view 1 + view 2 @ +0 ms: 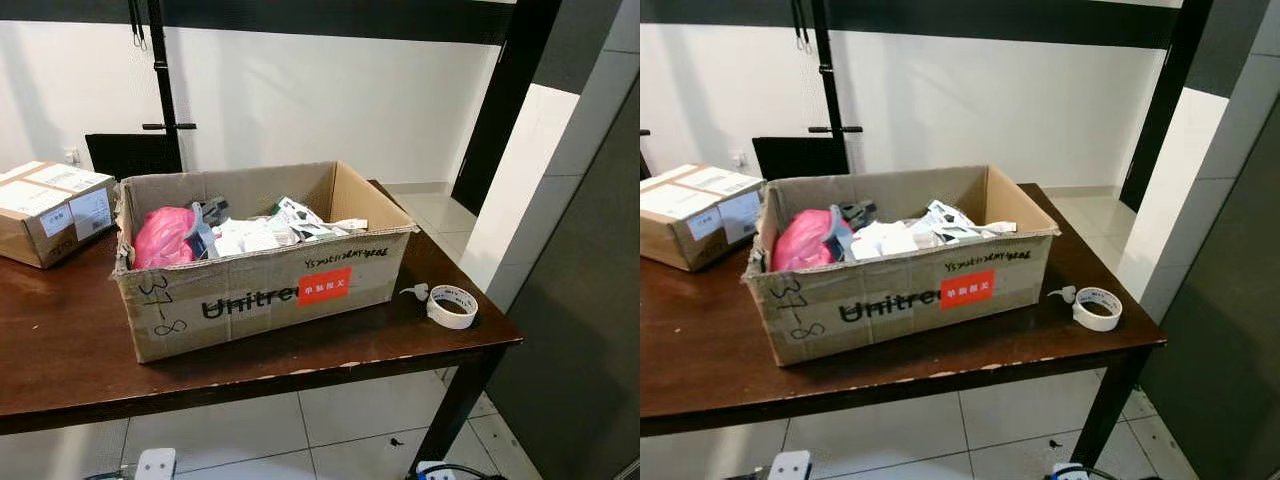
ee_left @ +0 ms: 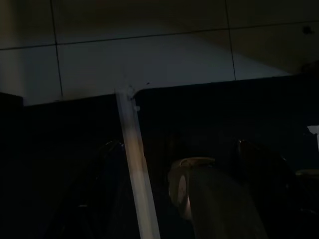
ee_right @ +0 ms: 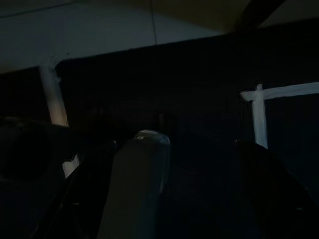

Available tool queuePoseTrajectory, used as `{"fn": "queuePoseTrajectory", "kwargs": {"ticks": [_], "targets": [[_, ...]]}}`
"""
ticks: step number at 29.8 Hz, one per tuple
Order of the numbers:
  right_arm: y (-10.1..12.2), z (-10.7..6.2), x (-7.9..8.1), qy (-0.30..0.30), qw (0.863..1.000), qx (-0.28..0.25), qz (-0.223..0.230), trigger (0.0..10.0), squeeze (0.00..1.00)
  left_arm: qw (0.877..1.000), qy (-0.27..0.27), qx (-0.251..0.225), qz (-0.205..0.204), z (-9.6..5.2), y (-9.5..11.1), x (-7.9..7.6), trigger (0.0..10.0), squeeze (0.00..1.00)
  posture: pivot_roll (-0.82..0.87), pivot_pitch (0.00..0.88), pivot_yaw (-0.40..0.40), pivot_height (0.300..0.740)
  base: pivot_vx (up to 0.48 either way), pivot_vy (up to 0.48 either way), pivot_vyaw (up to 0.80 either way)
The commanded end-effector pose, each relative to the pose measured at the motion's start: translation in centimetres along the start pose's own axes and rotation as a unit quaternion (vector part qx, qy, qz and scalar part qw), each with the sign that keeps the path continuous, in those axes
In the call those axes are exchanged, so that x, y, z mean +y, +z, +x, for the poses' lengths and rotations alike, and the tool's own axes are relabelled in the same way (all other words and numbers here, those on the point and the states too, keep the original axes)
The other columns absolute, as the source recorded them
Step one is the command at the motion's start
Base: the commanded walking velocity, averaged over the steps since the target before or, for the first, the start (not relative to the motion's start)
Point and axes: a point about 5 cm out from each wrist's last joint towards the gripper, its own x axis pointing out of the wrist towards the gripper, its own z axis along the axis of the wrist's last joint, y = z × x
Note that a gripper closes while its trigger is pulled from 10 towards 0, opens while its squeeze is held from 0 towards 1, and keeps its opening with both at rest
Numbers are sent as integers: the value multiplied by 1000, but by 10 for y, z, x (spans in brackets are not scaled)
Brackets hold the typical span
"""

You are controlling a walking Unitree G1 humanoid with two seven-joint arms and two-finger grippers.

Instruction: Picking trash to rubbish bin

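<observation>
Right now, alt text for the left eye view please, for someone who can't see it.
An open cardboard box printed "Unitree", holding a pink bag and crumpled white paper, sits on a dark wooden table. A roll of tape lies near the table's right edge, and a smaller sealed box sits at far left.

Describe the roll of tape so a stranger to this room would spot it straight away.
Start at the dark wooden table with the big open cardboard box of trash in its middle. Go past the box's right end toward the table's right front corner: the roll of tape lies flat there. It is the one small white ring, standing apart from both cardboard boxes.
</observation>
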Motion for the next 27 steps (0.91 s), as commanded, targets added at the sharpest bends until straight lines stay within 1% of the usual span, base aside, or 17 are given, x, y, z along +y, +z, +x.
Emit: {"fn": "queuePoseTrajectory", "kwargs": {"ticks": [1,3,4,6,7,10,12,14,17,22,27], "targets": [[1,0,-1,-9,1000,-6,-2,10000,0,1000,-3,6,-8,0,-6,-2,10000,0,38,9,-47,740,0,0,0],[1,1,0,-12,1000,-6,-10,10000,0,1000,0,6,-10,1,-7,-3,10000,0,38,9,-47,740,0,0,0],[-3,1,3,-11,1000,1,-29,10000,0,1000,-5,8,2,2,-11,-9,10000,0,30,1,-23,740,0,0,0],[-3,2,6,-6,999,0,-35,10000,0,1000,-13,4,28,2,-12,-16,10000,0,32,0,-19,740,0,0,0],[-1,2,7,-7,1000,-4,-29,10000,0,999,-11,2,36,3,-13,-19,10000,0,35,0,-23,740,0,0,0],[0,3,8,-9,1000,-5,-24,10000,0,1000,-2,0,30,4,-12,-18,10000,0,39,0,-32,740,0,0,0],[0,3,10,-7,1000,-2,-23,10000,0,1000,10,-7,19,4,-10,-16,10000,0,42,0,-36,740,0,0,0],[0,4,11,-2,999,-2,-37,10000,0,1000,11,-11,13,4,-8,-15,10000,0,45,0,-40,740,0,0,0],[-1,4,13,3,999,0,-48,10000,0,1000,8,-12,15,4,-8,-14,10000,0,38,0,-34,740,0,0,0],[-4,4,13,7,999,6,-52,10000,0,999,4,-8,37,4,-10,-13,10000,0,43,0,-44,740,0,0,744],[-3,3,12,7,999,6,-54,10000,0,1000,3,-8,29,4,-11,-14,10000,0,44,0,-44,740,0,0,800]]}}
